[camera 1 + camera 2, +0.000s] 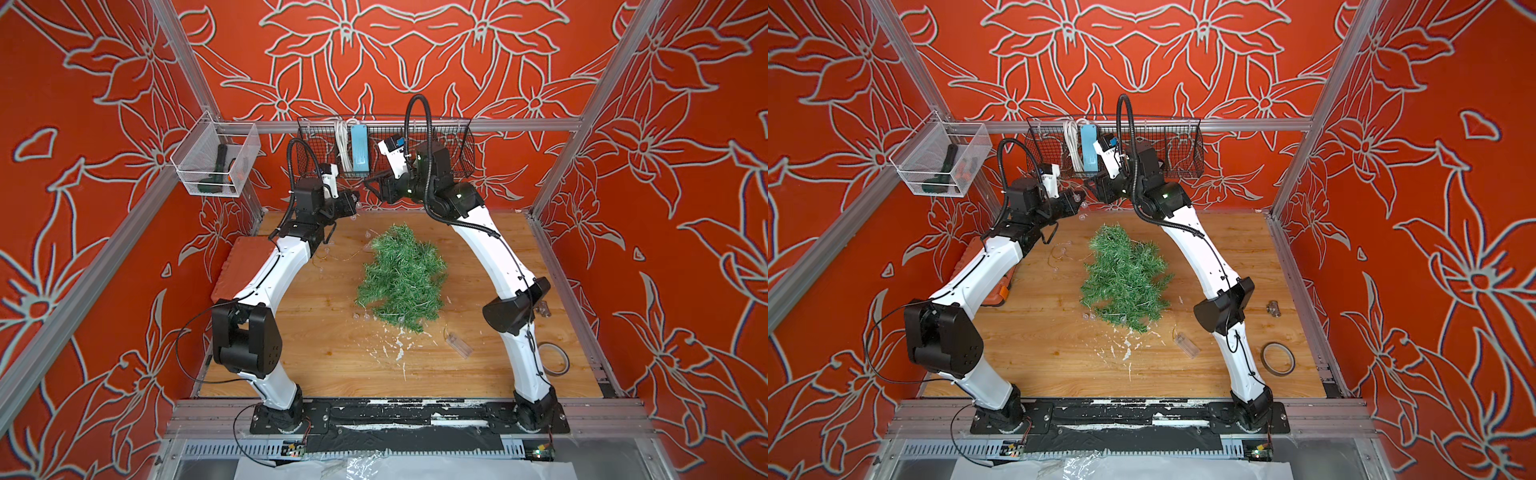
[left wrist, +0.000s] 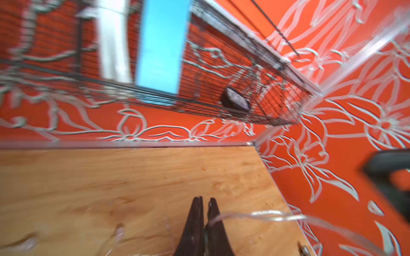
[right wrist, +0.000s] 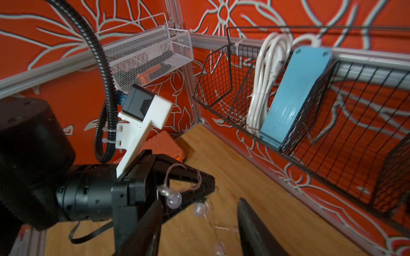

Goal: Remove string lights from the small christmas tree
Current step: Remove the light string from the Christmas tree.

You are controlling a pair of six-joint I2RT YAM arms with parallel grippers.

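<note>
In both top views the small christmas tree (image 1: 401, 278) (image 1: 1125, 278), bushy and green with tinsel needles, lies flat in the middle of the brown wooden table (image 1: 311, 353). The string lights (image 1: 332, 257), a thin coppery wire with small clear round bulbs, lie partly on the table just beside the top of the tree, on its left. Their clear plastic battery box (image 1: 457, 343) lies near the bottom of the tree. The left gripper (image 1: 353, 201) and the right gripper (image 1: 370, 185) are up in the air, tip to tip, in front of the black wire basket (image 1: 449, 158). The left wrist view is blurry. In it the left gripper (image 2: 205, 199) is pressed shut, and the wire (image 2: 255, 215) comes out from between its fingers. In the right wrist view the wire loops over the tip of the left gripper (image 3: 206, 184) and two bulbs hang just under it. The fingers (image 3: 153, 221) of the right gripper stand wide apart and grip nothing. The wire hangs down in the gap between them.
</note>
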